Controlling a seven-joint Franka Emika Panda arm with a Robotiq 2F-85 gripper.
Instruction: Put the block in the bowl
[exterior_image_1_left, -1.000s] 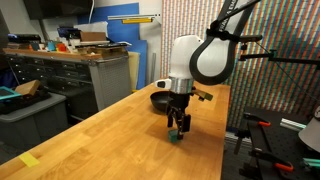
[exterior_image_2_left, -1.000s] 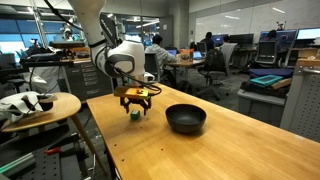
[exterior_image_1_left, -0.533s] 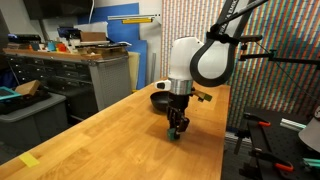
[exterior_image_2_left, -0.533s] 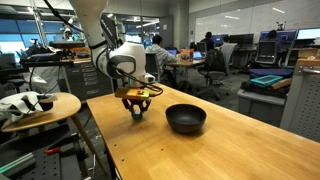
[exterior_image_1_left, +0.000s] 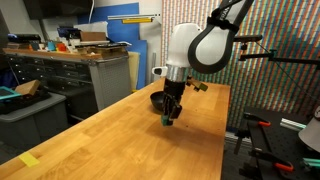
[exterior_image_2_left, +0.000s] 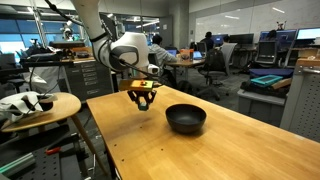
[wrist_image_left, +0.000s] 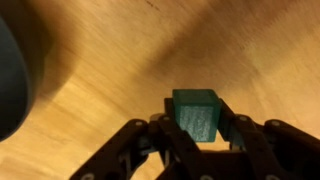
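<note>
The block (wrist_image_left: 196, 112) is sitting between the fingers of the gripper (exterior_image_2_left: 142, 102), hanging above the table (exterior_image_2_left: 200, 150), while the bowl (exterior_image_2_left: 186, 119) is resting on the table nearby, at the wrist view's left edge.

White, smooth, rounded arm (exterior_image_1_left: 182, 45), broad black ring-shaped joint housing, dark cables running off its upper links, orange patch at the wrist (exterior_image_2_left: 150, 85), black gripper (exterior_image_1_left: 168, 119), matte black hinged linkage fingers (wrist_image_left: 125, 150).
</note>
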